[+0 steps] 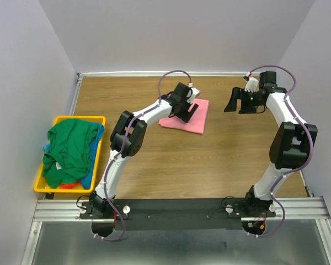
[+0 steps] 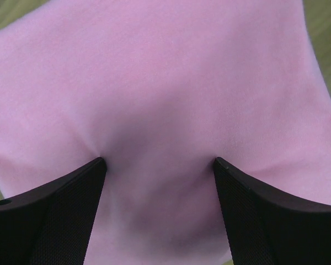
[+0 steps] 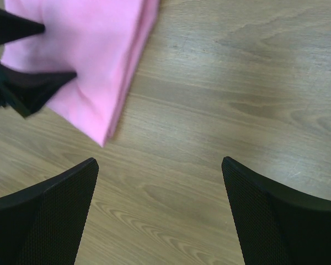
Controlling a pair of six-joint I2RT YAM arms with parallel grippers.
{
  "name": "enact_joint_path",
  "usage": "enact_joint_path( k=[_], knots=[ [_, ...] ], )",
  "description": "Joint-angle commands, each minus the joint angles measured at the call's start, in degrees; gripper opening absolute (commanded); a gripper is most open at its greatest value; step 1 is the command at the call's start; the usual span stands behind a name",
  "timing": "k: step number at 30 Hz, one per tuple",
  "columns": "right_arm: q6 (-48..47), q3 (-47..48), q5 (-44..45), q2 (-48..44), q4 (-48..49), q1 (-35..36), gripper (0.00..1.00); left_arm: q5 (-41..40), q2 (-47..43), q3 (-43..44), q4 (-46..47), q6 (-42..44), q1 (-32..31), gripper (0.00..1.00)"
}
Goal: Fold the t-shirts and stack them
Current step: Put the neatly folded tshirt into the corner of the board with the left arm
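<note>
A pink t-shirt [image 1: 194, 120] lies folded into a flat rectangle on the wooden table, back of centre. My left gripper [image 1: 188, 112] is on top of it, open, with both fingertips [image 2: 101, 162] pressing small dimples into the cloth [image 2: 165, 83] and nothing pinched between them. In the right wrist view the same pink shirt [image 3: 94, 49] shows its folded edge. My right gripper [image 1: 234, 102] hovers open over bare wood [image 3: 209, 83] to the right of the shirt, holding nothing. A green t-shirt [image 1: 71, 148] lies crumpled in the bin, with bits of blue [image 1: 99, 136] and orange [image 1: 71, 185] cloth under it.
The yellow plastic bin [image 1: 80, 118] sits at the table's left edge. Grey walls close in the back and both sides. A metal rail [image 1: 182, 208] carrying both arm bases runs along the near edge.
</note>
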Motion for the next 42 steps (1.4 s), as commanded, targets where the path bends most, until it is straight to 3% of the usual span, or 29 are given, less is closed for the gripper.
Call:
enact_joint_path(
  k=[1,9,12,25,34,42],
  knots=[
    [-0.8,2.5,0.7,-0.4,-1.6,-0.7,1.00,-5.1,1.2,-2.3,-8.8,2.5,8.7,0.87],
    [-1.4,2.7,0.7,-0.2,-2.3,-0.9,1.00,-7.3,2.6,3.4,-13.2,9.5,20.2,0.86],
    [-1.5,2.5,0.8,-0.5,-2.5,-0.9,1.00,-3.8,4.5,7.5,-18.1,12.9,25.6,0.85],
    [-1.9,2.5,0.6,0.1,-2.8,-1.0,1.00,-6.8,6.9,14.4,-22.5,22.1,39.4,0.86],
    [-2.0,2.1,0.6,0.1,-2.9,-1.0,1.00,-5.6,12.9,23.8,-24.4,15.6,44.5,0.84],
    [-2.0,1.7,0.6,0.1,-2.9,-1.0,1.00,-3.3,11.9,22.4,-22.0,10.0,44.5,0.84]
  ],
)
